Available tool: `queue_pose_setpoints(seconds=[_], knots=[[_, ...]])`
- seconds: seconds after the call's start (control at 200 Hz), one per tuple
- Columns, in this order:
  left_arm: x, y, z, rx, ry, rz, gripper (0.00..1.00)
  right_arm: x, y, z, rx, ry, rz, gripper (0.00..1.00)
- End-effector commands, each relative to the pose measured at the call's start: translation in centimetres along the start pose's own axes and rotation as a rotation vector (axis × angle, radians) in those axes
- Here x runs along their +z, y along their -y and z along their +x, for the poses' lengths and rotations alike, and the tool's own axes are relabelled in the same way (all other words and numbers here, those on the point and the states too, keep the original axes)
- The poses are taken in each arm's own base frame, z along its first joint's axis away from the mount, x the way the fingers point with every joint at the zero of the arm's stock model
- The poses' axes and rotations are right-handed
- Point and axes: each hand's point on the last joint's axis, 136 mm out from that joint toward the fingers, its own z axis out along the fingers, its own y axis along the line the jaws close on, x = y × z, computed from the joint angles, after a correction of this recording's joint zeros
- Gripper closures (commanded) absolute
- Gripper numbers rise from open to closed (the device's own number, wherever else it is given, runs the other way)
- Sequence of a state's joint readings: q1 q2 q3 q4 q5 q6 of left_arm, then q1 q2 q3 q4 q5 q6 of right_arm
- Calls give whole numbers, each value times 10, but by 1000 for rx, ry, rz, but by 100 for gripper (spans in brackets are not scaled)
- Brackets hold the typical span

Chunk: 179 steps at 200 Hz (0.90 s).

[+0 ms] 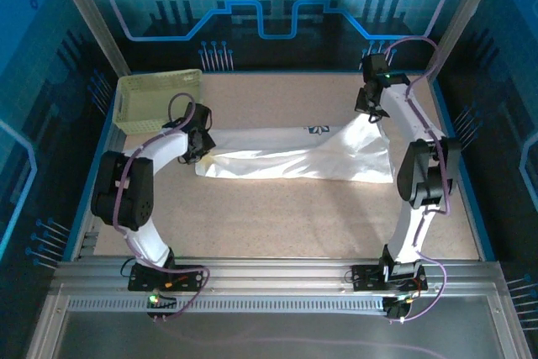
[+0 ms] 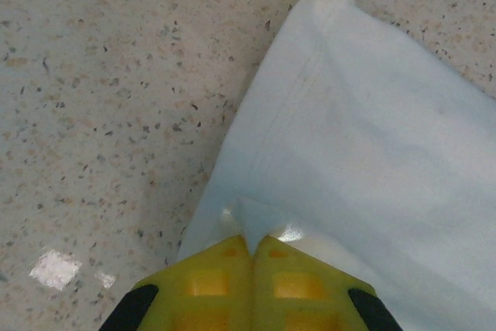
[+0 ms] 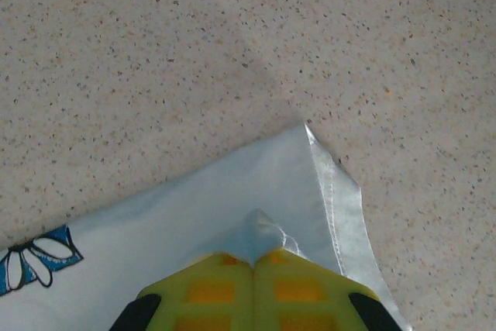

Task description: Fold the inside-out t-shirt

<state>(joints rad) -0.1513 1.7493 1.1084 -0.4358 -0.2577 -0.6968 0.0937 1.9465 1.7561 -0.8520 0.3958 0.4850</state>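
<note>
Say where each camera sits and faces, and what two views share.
Top external: above and behind, looking down at table; both arms, basket, t-shirt.
Left wrist: on left arm, facing down; left gripper shut on t-shirt edge.
Right wrist: on right arm, facing down; right gripper shut on t-shirt corner.
Both wrist views share the t-shirt and table.

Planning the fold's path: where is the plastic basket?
In the top view the basket sits at the far left corner of the table, just behind the left pincer, which pinches the left end of the t-shirt.
</note>
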Motion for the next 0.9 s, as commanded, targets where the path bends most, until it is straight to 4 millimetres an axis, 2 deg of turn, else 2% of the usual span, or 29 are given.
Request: queue_pose_setpoints(seconds=[0.0,0.08,0.155,0.235,0.27,0.37,0.5,0.585,0.7,0.79,0.89], knots=[[6,-3,-14,17,26,-39,100,17,5,2,-11,-34,79,100],[11,-3,-13,23,17,-51,100,30,2,7,-14,-59,78,100],[14,-2,-12,28,7,-49,94,36,-2,10,-21,-78,68,100],[11,-1,-13,36,1,-49,75,36,-3,13,-25,-87,64,77],[9,-1,-14,42,3,-49,72,33,-2,12,-27,-83,66,71],[-6,-1,-20,55,29,-40,67,17,3,8,-18,-55,62,63],[-28,-7,-25,62,66,-40,53,-10,7,14,-13,-22,39,54],[-41,-13,-20,69,80,-29,51,-22,-2,34,-26,-33,-26,52],[-59,-19,-8,92,106,-2,47,-28,-19,72,-42,-65,-111,51],[-68,-2,13,115,82,110,48,-26,-33,105,-26,-130,-199,51],[-67,20,43,167,14,206,50,-19,-45,135,-11,-191,-267,51]])
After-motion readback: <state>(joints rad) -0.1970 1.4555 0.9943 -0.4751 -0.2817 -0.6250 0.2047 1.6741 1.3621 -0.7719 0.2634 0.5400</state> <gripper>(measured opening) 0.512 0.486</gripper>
